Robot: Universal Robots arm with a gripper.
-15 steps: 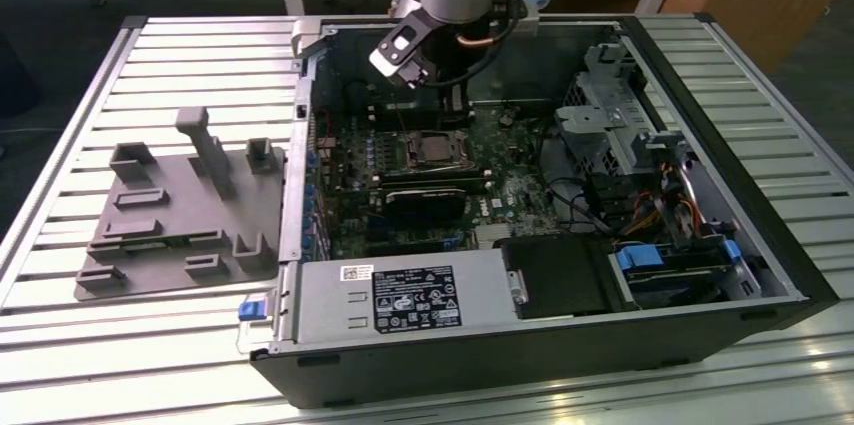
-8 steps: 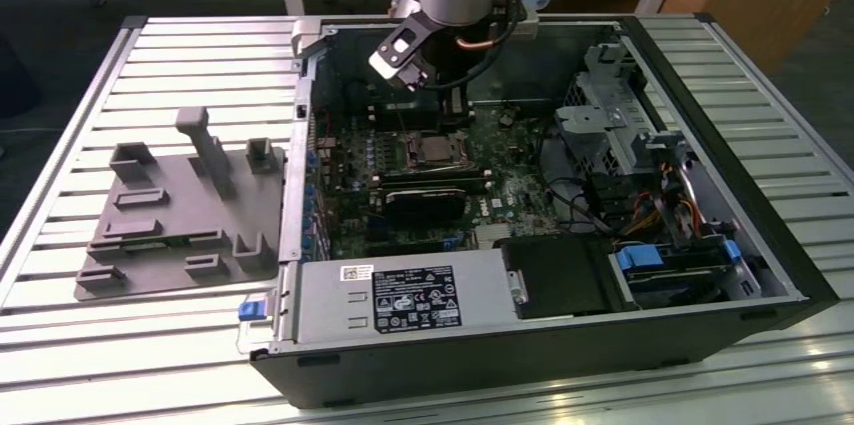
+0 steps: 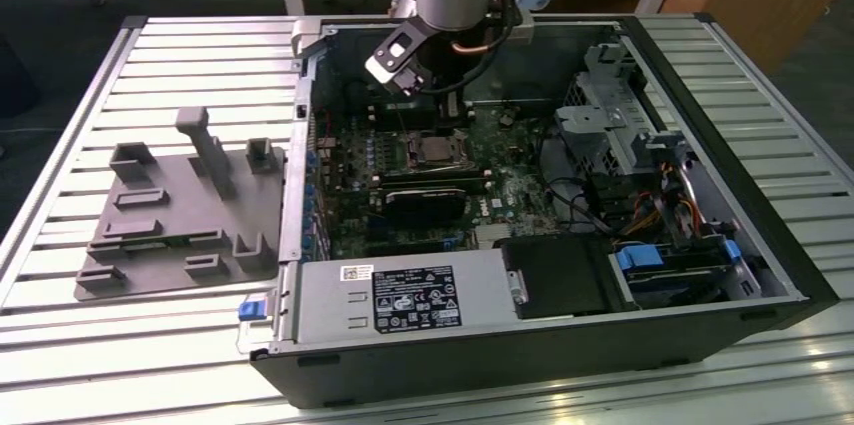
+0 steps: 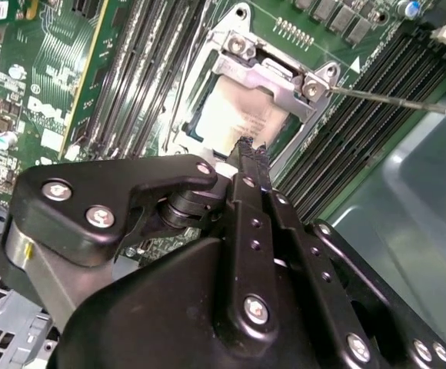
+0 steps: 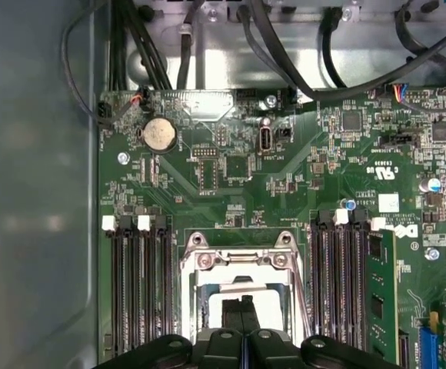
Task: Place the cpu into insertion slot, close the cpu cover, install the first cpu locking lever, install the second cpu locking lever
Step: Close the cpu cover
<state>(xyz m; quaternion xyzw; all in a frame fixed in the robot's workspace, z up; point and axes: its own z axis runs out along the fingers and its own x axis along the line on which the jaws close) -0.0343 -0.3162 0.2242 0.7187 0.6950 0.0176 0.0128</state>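
Silver slats of the tabletop carry an open computer case in the exterior view, with a white printed label on its power box. The hand hangs above the insertion slot. The second wrist view shows the hand clenched, fingers pressed together, tips just over the cpu, which is seated under the lowered cpu cover; a thin lever juts beside it. The first wrist view adds a coin cell beyond the hand.

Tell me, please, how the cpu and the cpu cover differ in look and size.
The cpu is a solid flat plate; the cpu cover is a frame with a large square window. The cpu's top is pale and dull; the cpu cover is brighter, shiny metal. The cpu cover is larger, its frame running round the cpu, which shows through the window. Both are squarish metal and lie flat on the green motherboard.
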